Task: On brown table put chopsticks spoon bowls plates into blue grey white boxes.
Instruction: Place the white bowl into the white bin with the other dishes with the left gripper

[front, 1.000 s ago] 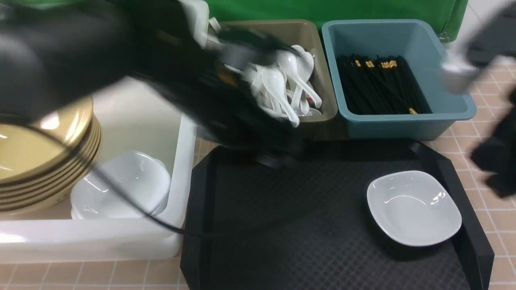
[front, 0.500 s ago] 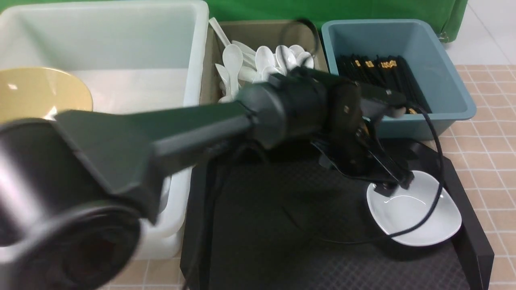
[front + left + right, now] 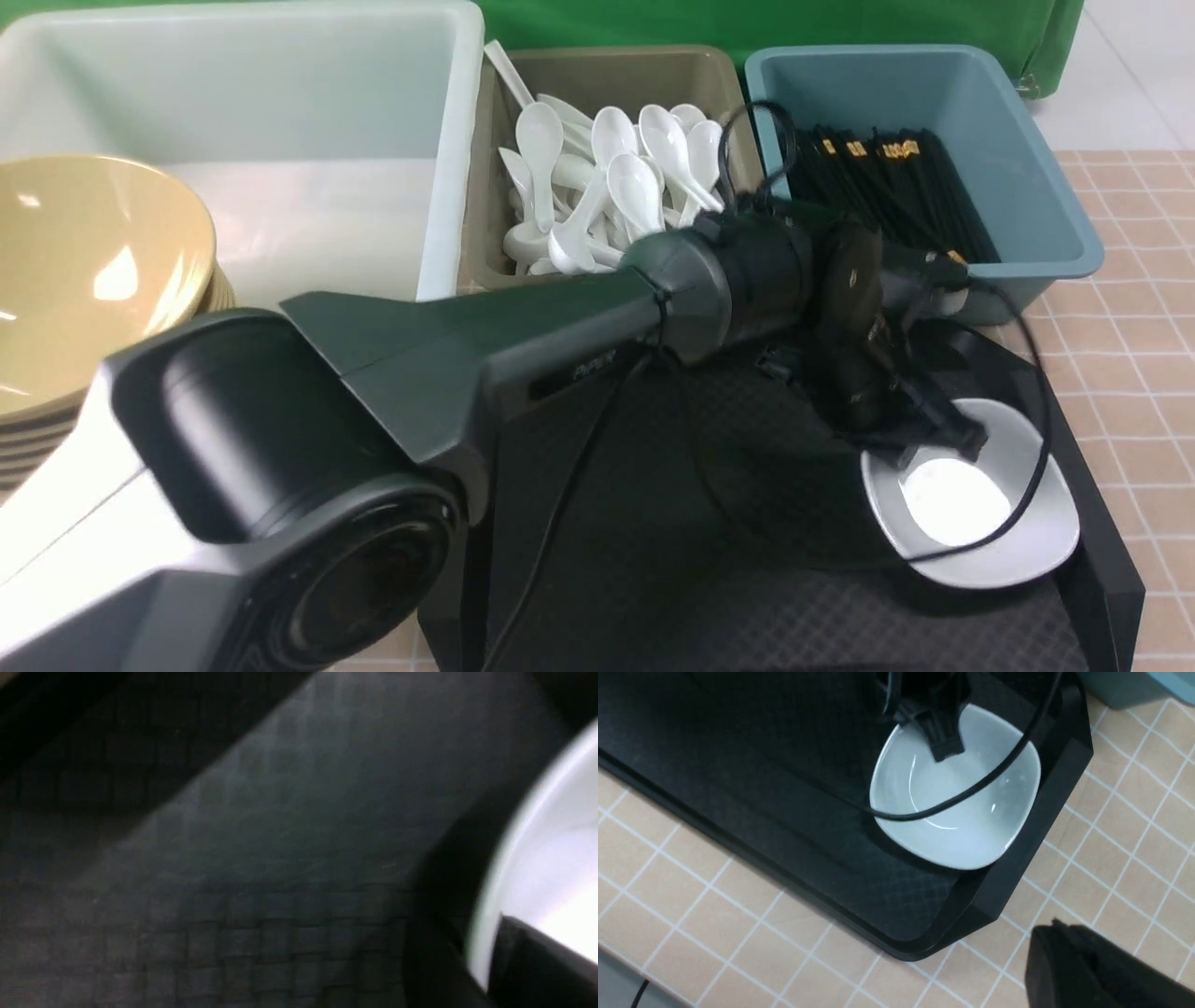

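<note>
- Your left end effector (image 3: 934, 450) is closed on the edge of the white plate (image 3: 1027, 553), one finger inside the dish and one outside; it reaches in from your left across the tray.
- The plate sits at the right-hand end of the black tray (image 3: 672, 597), face up, with a bright glare across its middle in the front view; you cannot tell from here whether its base touches the tray.
- A black cable (image 3: 1045, 420) loops from the left arm and passes in front of the plate.
- Your right end effector (image 3: 1059, 942) is shut, with nothing seen in it; it shows over the bench (image 3: 1134, 373), beyond the tray's edge.
- Behind the tray, the blue box (image 3: 980, 131) holds the black chopsticks (image 3: 910, 201), their gold bands showing; the grey box (image 3: 644, 79) is just beside it, full of white spoons (image 3: 611, 135), one handle poking over the rim.
- Farther left stands the big white box (image 3: 308, 93); the tan bowls (image 3: 93, 271) are stacked in its left part.
- A green cloth (image 3: 607, 21) runs behind the boxes.
</note>
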`<state>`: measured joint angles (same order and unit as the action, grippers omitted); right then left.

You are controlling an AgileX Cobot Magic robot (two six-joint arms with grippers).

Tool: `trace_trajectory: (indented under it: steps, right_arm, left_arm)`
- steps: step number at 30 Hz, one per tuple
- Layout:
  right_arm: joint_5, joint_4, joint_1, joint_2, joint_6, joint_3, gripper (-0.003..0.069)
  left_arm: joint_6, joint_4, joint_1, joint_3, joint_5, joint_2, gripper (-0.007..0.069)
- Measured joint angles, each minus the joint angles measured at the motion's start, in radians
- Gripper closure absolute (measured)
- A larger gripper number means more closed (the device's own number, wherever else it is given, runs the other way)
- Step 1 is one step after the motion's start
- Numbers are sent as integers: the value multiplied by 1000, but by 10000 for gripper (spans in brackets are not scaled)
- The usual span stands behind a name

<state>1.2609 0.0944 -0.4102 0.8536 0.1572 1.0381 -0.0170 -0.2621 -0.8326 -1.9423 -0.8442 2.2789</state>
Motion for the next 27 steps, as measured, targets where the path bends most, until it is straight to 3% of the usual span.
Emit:
trace_trajectory:
  steps: [7,14,17,20,27]
  right_arm:
    - [-29,-65,0,9,37,24,622]
    - [-113,-305,0,102,191,67,622]
    - [-127,-374,-24,181,246,101,620]
    - [-137,-383,-112,248,261,153,620]
    - [-184,-368,-328,391,265,273,620]
  left_arm:
    - [-61,94,87,-47,-233,-177,618]
    - [-97,170,230,-21,-387,-494,618]
    - [-99,176,317,119,-391,-664,618]
    - [-102,186,418,344,-370,-841,618]
    - [-93,182,663,765,-151,-1111,618]
